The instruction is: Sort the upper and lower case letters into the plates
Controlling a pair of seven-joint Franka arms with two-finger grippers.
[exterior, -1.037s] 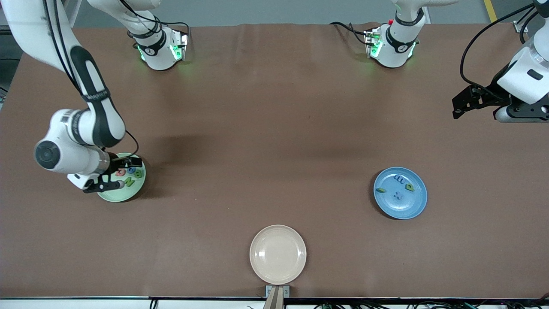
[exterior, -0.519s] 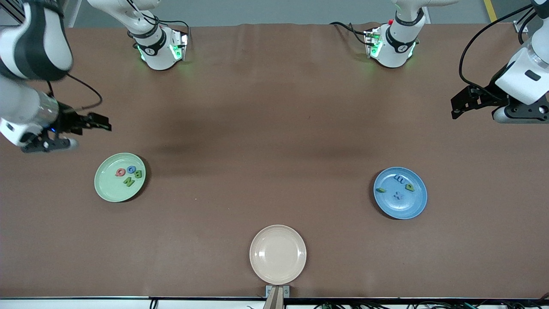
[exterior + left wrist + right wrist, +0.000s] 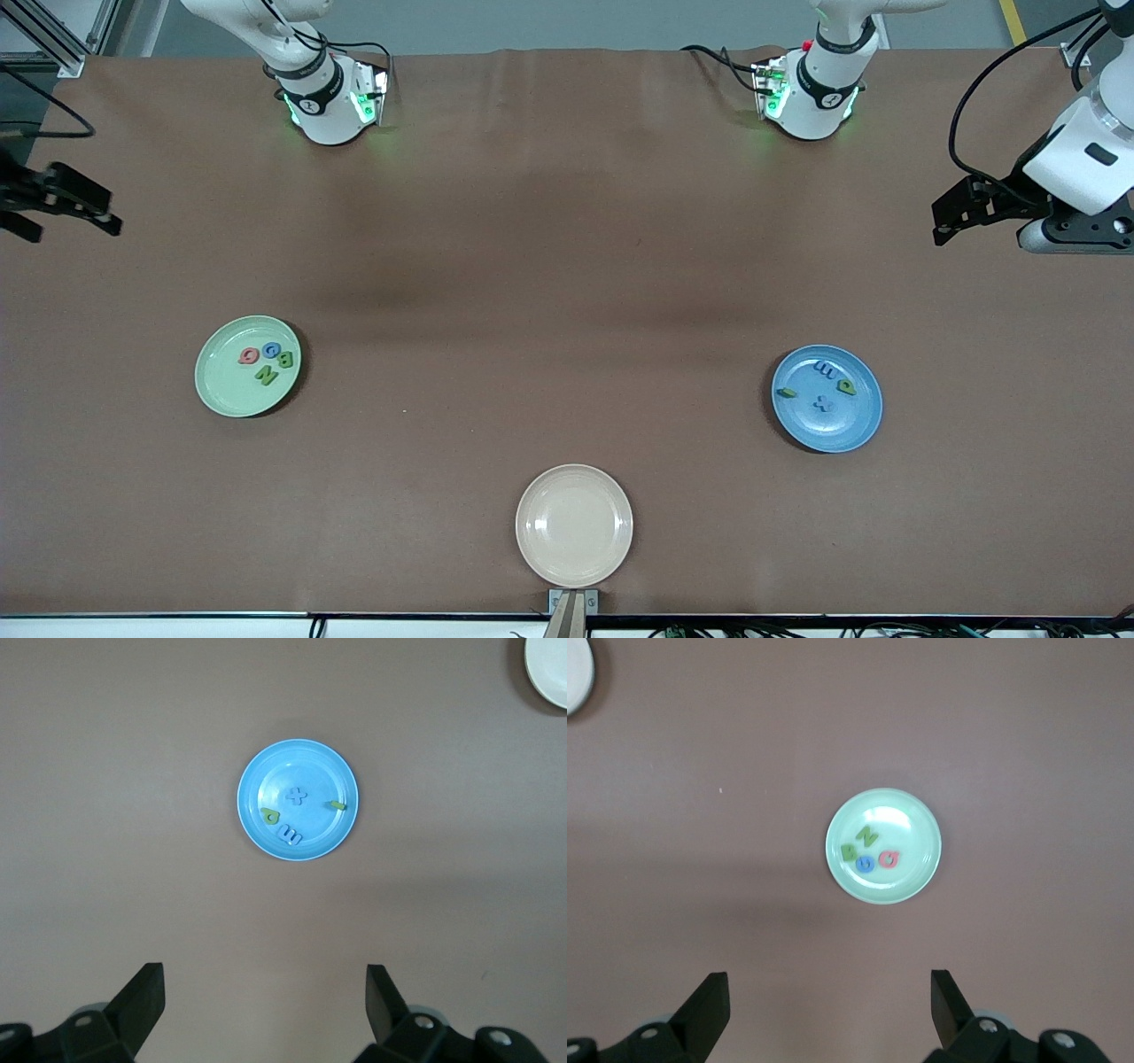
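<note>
Grippers up high, letters on two plates

Left gripper (image 3: 263, 997) hangs high over the table (image 3: 567, 266) at the left arm's end, with its two fingers (image 3: 142, 997) wide apart and nothing between them. It looks down on the blue plate (image 3: 298, 799). The left arm waits there.

Right gripper (image 3: 828, 1001) hangs high at the right arm's end of the table. Its fingers (image 3: 707, 1003) are wide apart too, and they hold nothing. It looks down on the green plate (image 3: 883, 846). In the front view only its dark tips show at the edge.

Blue plate sits flat on the table toward the left arm's end. Four small letters lie on it: a blue m (image 3: 825, 369), a green one (image 3: 847, 386) beside it, another green one (image 3: 786, 392) near the rim, and a blue x (image 3: 824, 405) nearer the front camera.

Green plate sits flat toward the right arm's end, well apart from the blue plate. Four letters lie close together on it: a red Q (image 3: 249, 356), a blue G (image 3: 271, 351), a green B (image 3: 286, 360) and a green N (image 3: 266, 376).

Cream plate (image 3: 574, 525) sits between the two, nearest the front camera, by the table edge. It holds no letters.
</note>
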